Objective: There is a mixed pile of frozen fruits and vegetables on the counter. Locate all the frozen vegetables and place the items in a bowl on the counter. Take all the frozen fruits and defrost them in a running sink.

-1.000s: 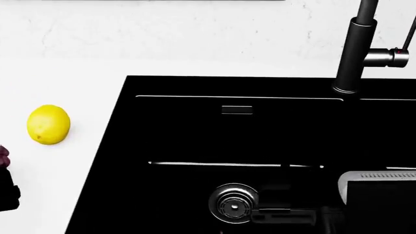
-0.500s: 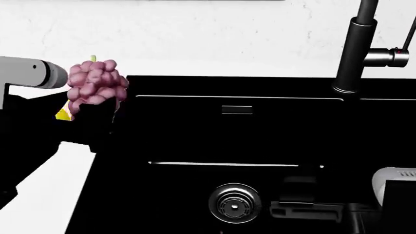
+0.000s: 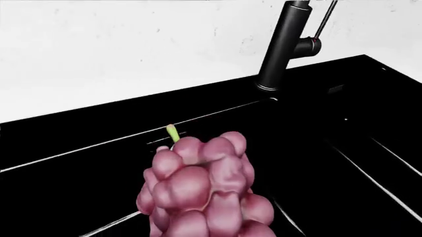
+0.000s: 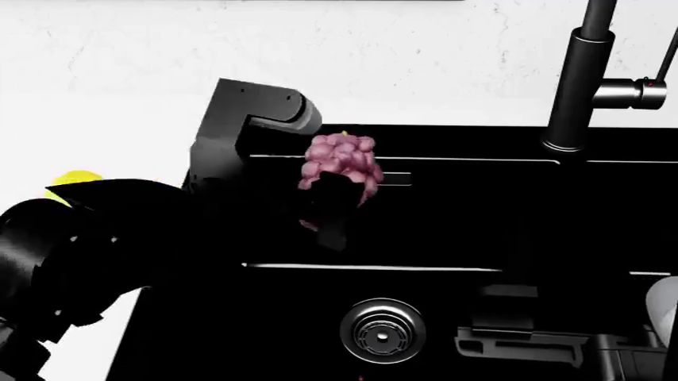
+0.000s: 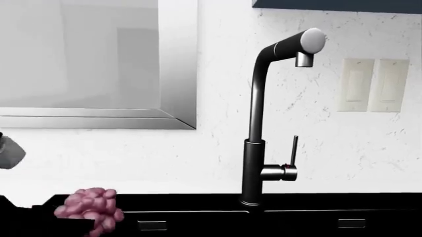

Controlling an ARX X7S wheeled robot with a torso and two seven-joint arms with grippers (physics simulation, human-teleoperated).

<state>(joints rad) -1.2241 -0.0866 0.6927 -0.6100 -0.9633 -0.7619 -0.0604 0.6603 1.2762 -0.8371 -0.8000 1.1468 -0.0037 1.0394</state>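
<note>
My left gripper [image 4: 335, 193] is shut on the pink-red berry cluster [image 4: 341, 164], one of the frozen fruits, and holds it above the left basin of the black sink [image 4: 456, 230]. In the left wrist view the berry cluster [image 3: 204, 192] fills the foreground over the sink [image 3: 316, 148], hiding the fingers. The yellow lemon [image 4: 70, 181] lies on the white counter [image 4: 95, 135] to the left, mostly behind my left arm. My right gripper [image 4: 519, 343] is a dark shape low over the right of the basin. The frozen vegetables and the bowl are out of view.
A tall dark tap [image 4: 577, 79] with a side lever [image 4: 633, 94] stands behind the sink at the right. A round steel drain [image 4: 383, 332] sits in the basin floor. The right wrist view shows the tap [image 5: 254, 148], a window frame [image 5: 132, 121] and wall switches [image 5: 372, 85].
My left arm has swung right, carrying the berry cluster from the counter edge to over the sink basin. My right arm has drawn back towards the right edge.
</note>
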